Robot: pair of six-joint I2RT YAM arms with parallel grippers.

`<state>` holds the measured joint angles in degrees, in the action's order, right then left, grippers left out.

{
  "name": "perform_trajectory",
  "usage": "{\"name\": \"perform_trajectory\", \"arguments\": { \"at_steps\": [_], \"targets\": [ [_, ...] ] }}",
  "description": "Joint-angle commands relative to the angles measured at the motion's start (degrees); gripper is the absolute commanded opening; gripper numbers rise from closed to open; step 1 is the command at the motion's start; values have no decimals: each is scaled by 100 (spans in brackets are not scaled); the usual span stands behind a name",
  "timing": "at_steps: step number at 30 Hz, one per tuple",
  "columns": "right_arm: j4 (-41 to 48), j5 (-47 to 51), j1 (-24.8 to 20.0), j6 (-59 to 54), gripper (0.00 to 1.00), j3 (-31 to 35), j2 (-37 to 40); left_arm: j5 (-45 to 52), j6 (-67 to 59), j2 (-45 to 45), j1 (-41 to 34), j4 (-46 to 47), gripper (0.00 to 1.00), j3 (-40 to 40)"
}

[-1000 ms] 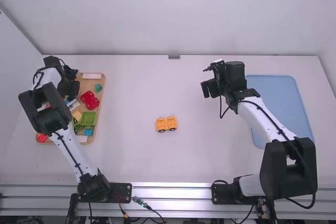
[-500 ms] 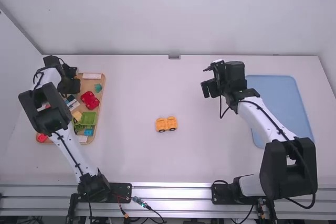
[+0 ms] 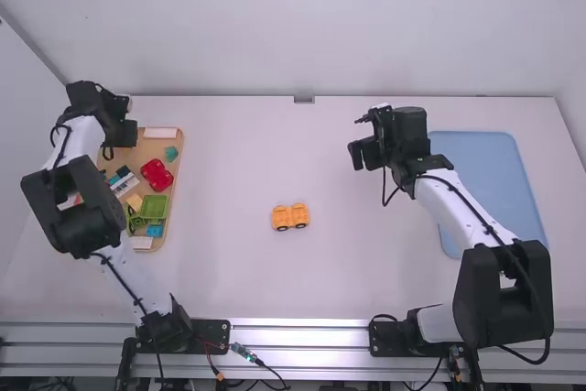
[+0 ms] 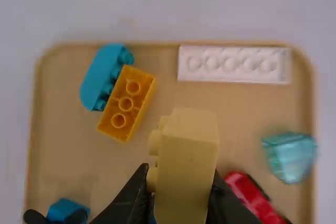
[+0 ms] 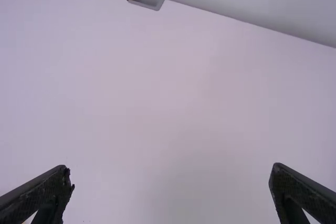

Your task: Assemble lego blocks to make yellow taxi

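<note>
Two fingers of your left gripper (image 3: pixel 120 131) are clamped on a pale yellow block (image 4: pixel 186 174), over the far part of the tan tray (image 3: pixel 146 148) at the table's left. Below it, your yellow block (image 4: pixel 126 103) touches a blue block (image 4: pixel 98 80). You have a white block (image 4: pixel 233 65) along the tray's far edge, with a teal block (image 4: pixel 290 157) and red toy car (image 3: pixel 157 174) nearer. Well right of the tray, your orange wheeled piece (image 3: pixel 291 216) sits mid-table. Farther right, your right gripper (image 3: pixel 363 155) has its fingers wide apart, left of the light blue mat (image 3: pixel 490 171).
</note>
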<state>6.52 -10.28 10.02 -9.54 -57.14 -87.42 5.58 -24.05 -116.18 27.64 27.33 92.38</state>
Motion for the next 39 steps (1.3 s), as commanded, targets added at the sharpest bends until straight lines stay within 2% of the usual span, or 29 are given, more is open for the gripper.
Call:
{"name": "perform_trajectory", "arguments": {
  "at_steps": [1,6,9,12,17,21,24,29,34,39],
  "targets": [
    [-45,-468,15,20,99,-144,-43,107,-369,629,-295,-160,2,-625],
    [-111,-1191,15,-6,99,-144,-43,92,-745,1484,-706,-811,2,-1674],
    [-102,-1198,15,-8,99,-142,-43,-450,94,1781,-726,-1327,2,-2098],
    [-54,-1198,17,-17,99,-140,-43,-960,595,1812,-562,-1209,2,-2232],
    [-28,-1198,15,-159,99,-140,-43,-949,970,1593,-229,-1119,2,-2227],
    [-117,-1198,15,-157,99,-144,-43,-750,1300,1191,85,-935,2,-1886],
    [-174,-1198,17,-159,99,-144,-45,-627,1331,800,243,-448,2,-1342],
    [-222,-1198,17,-159,99,-144,-43,-614,1423,0,234,155,2,-291],
    [-216,-1182,15,-154,99,-144,-43,-400,1425,-555,195,398,2,400],
    [-189,-1176,15,-157,99,-144,-43,-337,1508,-1189,195,1056,2,1165]
  ]
}}
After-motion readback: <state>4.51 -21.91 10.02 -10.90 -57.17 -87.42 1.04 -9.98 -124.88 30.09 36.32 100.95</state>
